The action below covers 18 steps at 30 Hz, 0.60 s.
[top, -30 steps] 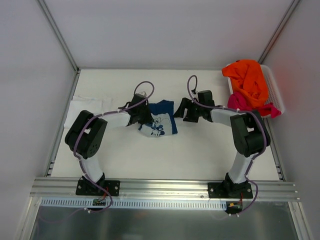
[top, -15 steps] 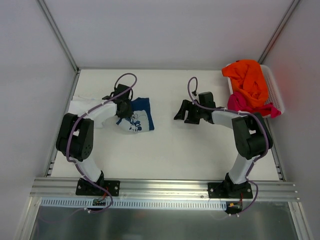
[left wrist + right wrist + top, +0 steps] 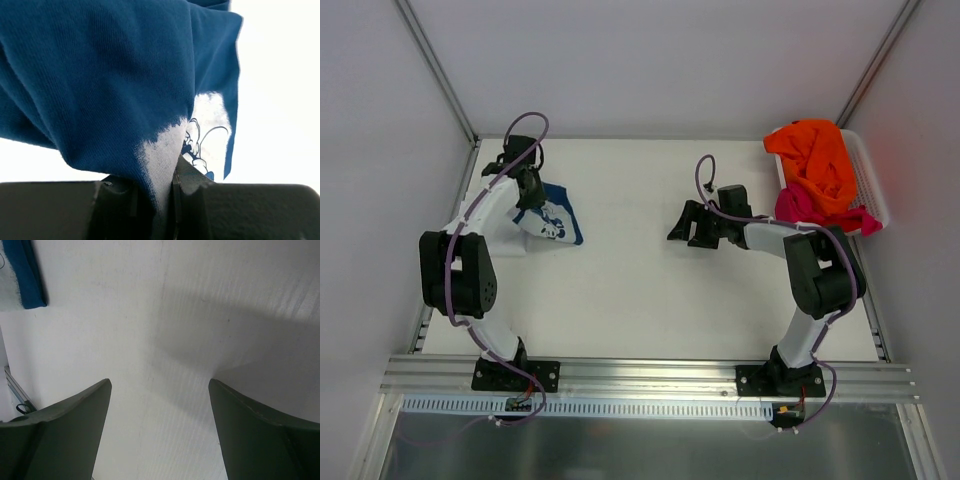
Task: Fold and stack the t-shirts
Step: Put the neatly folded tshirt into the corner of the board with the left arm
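Note:
My left gripper is shut on the folded navy blue t-shirt with a white print, at the table's far left. In the left wrist view the navy cloth is pinched between the jaws and hangs in front of them. It is held up partly over the white t-shirt, which is mostly hidden under the arm. My right gripper is open and empty over bare table at the centre right; its wrist view shows a corner of navy cloth far off. The orange t-shirt and magenta-pink t-shirt are heaped in the basket.
The white slatted basket stands at the far right against the wall. White enclosure walls with metal rails close in the table on the left, back and right. The arm bases sit on the rail at the near edge.
My left gripper has carried the navy t-shirt from the table's middle to the far left, over the white t-shirt. The right arm has stayed almost still.

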Motion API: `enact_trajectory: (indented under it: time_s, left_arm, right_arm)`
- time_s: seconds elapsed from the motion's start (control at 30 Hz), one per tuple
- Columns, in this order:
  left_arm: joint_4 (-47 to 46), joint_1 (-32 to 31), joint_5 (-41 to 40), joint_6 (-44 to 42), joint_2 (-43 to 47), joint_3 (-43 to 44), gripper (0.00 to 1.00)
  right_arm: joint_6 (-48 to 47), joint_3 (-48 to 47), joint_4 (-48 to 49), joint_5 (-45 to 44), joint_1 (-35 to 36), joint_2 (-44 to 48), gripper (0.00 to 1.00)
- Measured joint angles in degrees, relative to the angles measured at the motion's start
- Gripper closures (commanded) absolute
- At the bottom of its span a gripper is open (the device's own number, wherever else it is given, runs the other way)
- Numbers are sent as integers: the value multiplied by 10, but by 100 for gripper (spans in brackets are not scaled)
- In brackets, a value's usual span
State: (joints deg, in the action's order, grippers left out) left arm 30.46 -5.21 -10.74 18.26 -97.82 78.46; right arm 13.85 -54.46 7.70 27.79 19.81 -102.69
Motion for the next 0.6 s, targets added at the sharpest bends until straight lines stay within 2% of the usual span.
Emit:
enact_trajectory:
  time_s: [0.6]
  left_arm:
    - [115,112,8,-27,-19,73,100]
  right_arm:
    - [0,25,17,16,0,13,16]
